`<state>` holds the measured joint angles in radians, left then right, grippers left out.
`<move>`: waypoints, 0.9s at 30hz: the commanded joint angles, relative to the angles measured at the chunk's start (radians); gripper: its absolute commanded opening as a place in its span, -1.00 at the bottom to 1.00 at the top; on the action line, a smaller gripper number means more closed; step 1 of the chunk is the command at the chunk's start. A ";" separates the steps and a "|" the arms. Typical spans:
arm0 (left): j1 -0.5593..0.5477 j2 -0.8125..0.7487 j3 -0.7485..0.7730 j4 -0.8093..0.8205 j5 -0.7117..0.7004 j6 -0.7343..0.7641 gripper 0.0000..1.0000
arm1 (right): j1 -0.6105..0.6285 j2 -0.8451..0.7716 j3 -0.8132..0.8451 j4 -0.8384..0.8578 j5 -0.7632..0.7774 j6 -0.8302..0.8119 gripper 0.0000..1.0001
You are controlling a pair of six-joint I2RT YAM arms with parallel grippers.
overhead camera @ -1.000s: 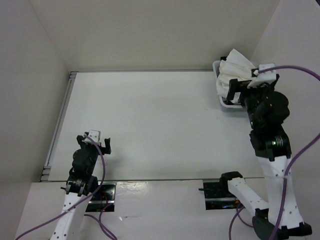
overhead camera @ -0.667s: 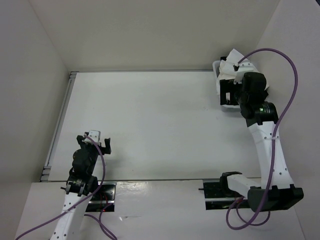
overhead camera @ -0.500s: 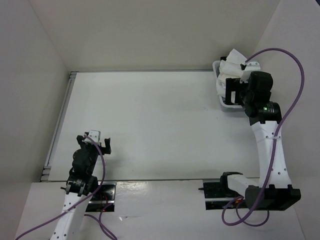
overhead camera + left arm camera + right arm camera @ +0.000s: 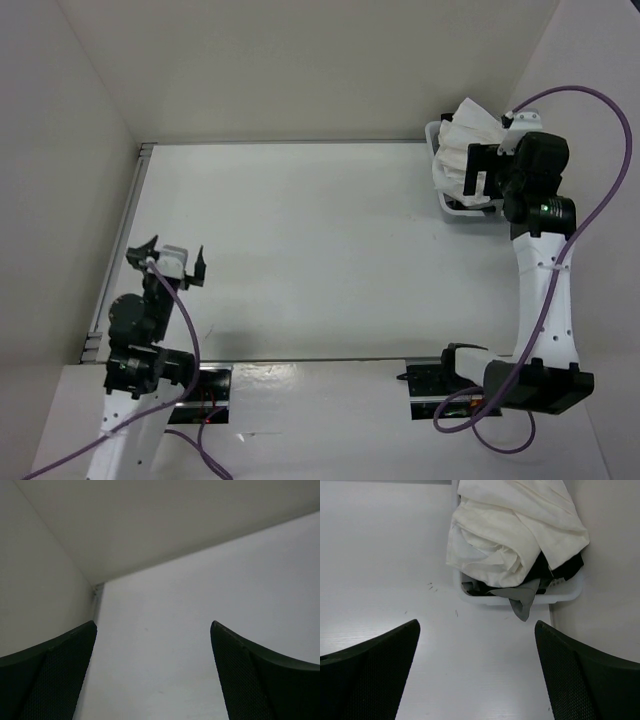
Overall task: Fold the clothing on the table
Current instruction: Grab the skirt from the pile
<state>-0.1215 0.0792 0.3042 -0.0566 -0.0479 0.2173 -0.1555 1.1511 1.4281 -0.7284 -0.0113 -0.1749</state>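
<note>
Starting nearest the arm bases: the left gripper [image 4: 168, 262] hangs over the table [image 4: 300, 230] down around 8 o'clock, close to the metal rail [image 4: 120, 240], with its fingers spread wide apart and nothing between them. Its wrist cam only gets bare tabletop and the wall corner. The middle of the table has nothing on it. Further out at about 2 o'clock, the right gripper [image 4: 478, 172] hovers high above the small white basket [image 4: 450, 208], fingers also wide apart and not touching anything. The clothing [image 4: 465, 140], the white skirt, sits bunched up in that basket on top of the black garments [image 4: 565, 567], with a grey scrap [image 4: 522, 602] flopping over the near rim.
</note>
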 commanded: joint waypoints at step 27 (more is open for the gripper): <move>0.322 1.154 1.098 -0.684 0.024 -0.170 1.00 | -0.098 0.809 0.591 -0.049 -0.052 -0.021 0.98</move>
<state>0.1665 1.2655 1.4220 -0.7399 -0.1135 0.0731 -0.2451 1.9232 1.9602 -0.8200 -0.0914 -0.1814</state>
